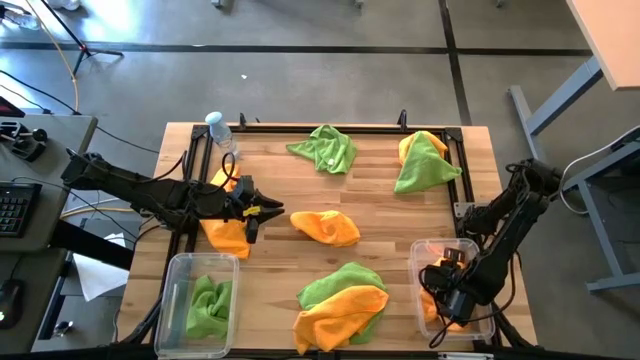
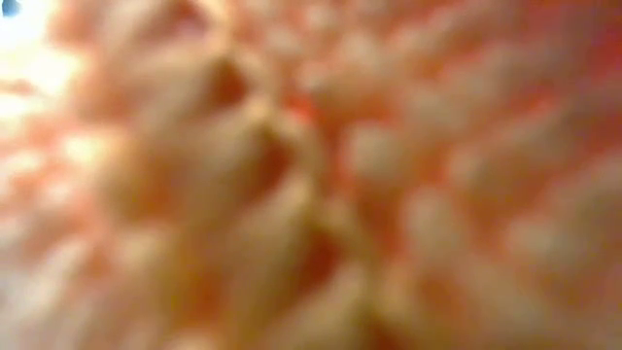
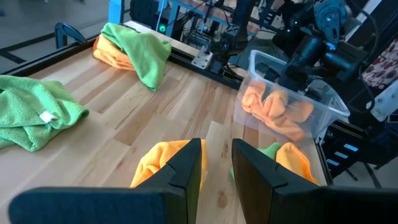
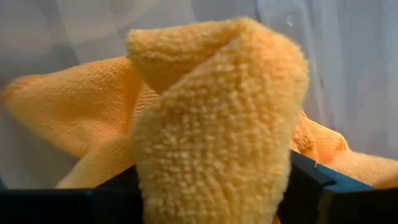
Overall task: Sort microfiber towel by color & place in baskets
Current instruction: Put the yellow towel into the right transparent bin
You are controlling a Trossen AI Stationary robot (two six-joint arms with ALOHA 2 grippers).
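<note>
From above, you see the left gripper (image 1: pixel 262 212) at centre left, well above the table (image 1: pixel 380 215), its fingers close together with a narrow gap and nothing between them. An orange towel (image 1: pixel 226 236) lies under that arm; another orange towel (image 1: pixel 327 227) sits just right of the fingertips, long axis left to right. The left bin (image 1: pixel 178 278), lower left, holds a green towel (image 1: pixel 208 305). The right gripper (image 1: pixel 443 293) is down inside the right bin (image 1: pixel 418 262), lower right. No readable writing shows.

The low view gives you only blurred orange fuzz, probably a towel against the lens.

In the left wrist view, the fingers (image 3: pixel 185 171) hang bare above the orange towel.

In the right wrist view, the jaws stand spread apart with a fold of orange cloth (image 4: pixel 217 112) between them; you cannot tell if they still touch it.
</note>
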